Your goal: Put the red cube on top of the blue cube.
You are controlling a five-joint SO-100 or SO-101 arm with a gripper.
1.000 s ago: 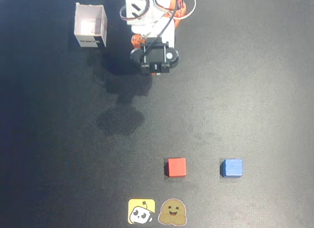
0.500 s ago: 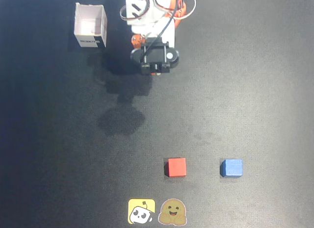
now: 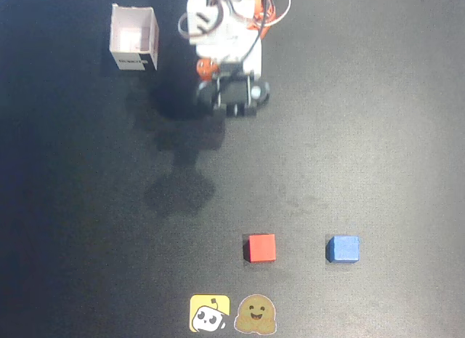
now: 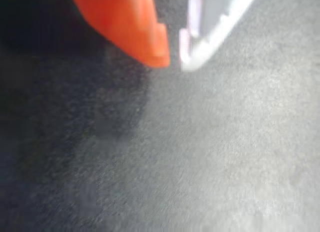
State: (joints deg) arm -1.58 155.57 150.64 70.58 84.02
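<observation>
**Arm moving, both cubes untouched**

I read the dark matte table (image 3: 87,207) as the workspace. The white-and-orange arm (image 3: 225,33) is folded at the overhead view's top. Its gripper (image 4: 174,60) carries nothing; the orange and white fingertips stand nearly together. The small matte red cube (image 3: 261,248) and matching blue cube (image 3: 342,248) lie well apart from the fingers, side by side, separated for grasp clearance. The wrist view shows only fingertips and bare table; neither cube appears.

Overhead view: red cube (image 3: 261,248) left of blue cube (image 3: 343,249), apart, white box (image 3: 134,38) far upper left
</observation>
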